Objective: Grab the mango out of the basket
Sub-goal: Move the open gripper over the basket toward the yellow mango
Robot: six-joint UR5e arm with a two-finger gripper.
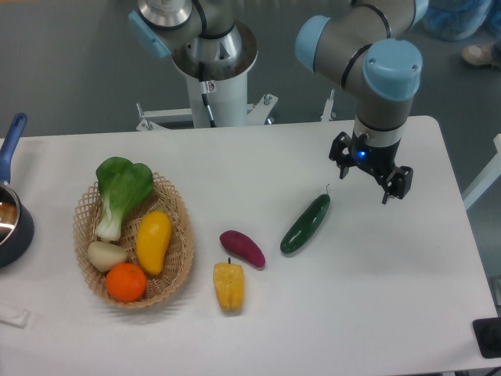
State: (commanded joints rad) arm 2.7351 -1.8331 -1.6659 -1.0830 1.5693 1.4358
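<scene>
You see the arm (368, 55) bent over the table's (352, 313) right side, its gripper (369, 182) pointing down, fingers apart and empty, well apart from the mango (153, 241) lying in the basket (182, 262).

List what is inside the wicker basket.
The basket holds a mango, an orange, a leafy bok choy and a pale, potato-like item. Anything beneath them is hidden.
</scene>
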